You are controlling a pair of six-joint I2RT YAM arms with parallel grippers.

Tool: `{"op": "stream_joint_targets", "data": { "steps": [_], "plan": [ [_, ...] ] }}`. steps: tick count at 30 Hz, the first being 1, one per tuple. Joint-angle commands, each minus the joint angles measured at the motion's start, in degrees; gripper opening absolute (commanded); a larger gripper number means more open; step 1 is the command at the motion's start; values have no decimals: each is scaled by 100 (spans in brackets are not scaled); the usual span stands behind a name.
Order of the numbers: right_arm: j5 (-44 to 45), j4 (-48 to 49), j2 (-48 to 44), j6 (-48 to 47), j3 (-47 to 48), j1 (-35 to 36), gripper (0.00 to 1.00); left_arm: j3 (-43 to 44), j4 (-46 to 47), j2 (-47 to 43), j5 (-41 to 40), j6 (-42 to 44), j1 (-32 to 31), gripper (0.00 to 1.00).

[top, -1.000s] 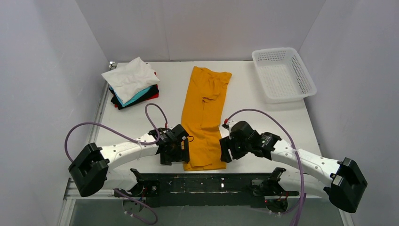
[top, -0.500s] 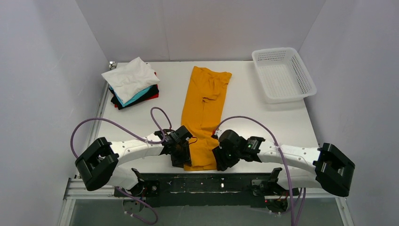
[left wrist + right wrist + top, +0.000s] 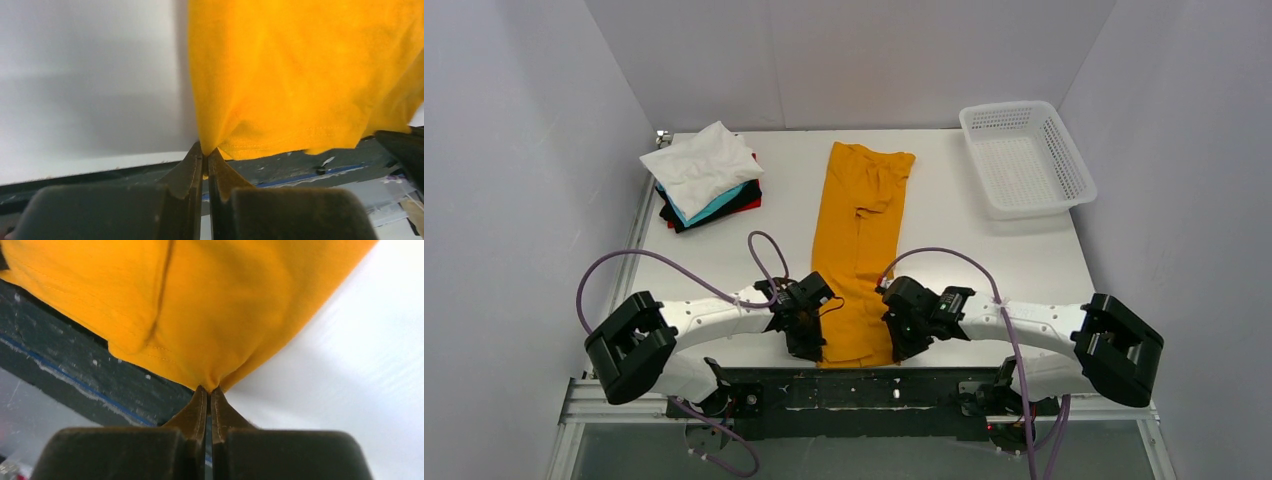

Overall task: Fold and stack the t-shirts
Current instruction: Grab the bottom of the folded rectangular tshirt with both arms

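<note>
An orange-yellow t-shirt (image 3: 856,240) lies folded into a long strip down the middle of the white table, its hem at the near edge. My left gripper (image 3: 814,350) is shut on the hem's left corner; in the left wrist view the cloth (image 3: 295,75) is pinched at the fingertips (image 3: 206,152). My right gripper (image 3: 896,350) is shut on the hem's right corner, and the right wrist view shows the shirt (image 3: 200,305) bunched into the closed tips (image 3: 209,390). A stack of folded t-shirts (image 3: 704,175), white on top over teal, black and red, sits at the back left.
A white mesh basket (image 3: 1024,157) stands at the back right corner. The table's near edge and a dark metal frame (image 3: 864,390) lie just below both grippers. Purple cables (image 3: 764,245) loop over the arms. Grey walls close in on three sides.
Both grippers have moved inward and toward the near edge to the shirt's hem corners and closed from open onto the cloth.
</note>
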Motion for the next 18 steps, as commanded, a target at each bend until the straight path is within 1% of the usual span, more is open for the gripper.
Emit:
{"op": "stream_joint_targets", "data": {
  "steps": [1, 6, 9, 11, 13, 15, 18],
  "plan": [
    [-260, -1113, -444, 517, 212, 105, 1, -60, -1566, -236, -71, 58, -157, 0],
    [-1105, -1111, -1082, 1010, 14, 190, 1, -158, -1633, -572, 173, -12, -285, 0],
    [-1226, -1020, -1301, 1197, -34, 226, 1, -89, -1638, -625, 325, -35, -364, 0],
    [-1064, -1106, -1378, 1192, 87, 224, 1, -41, -1665, -677, 305, -51, -377, 0],
    [-644, -1432, -1372, 1177, 337, 219, 1, 65, -1794, -783, 66, -47, -377, 0],
    [-174, -1679, -1311, 1121, 599, 206, 1, 281, -1978, -889, -341, 11, -375, 0],
    [140, -1721, -1181, 978, 961, -41, 1, 697, -2239, -879, -984, 206, -341, 0]
  ]
}}
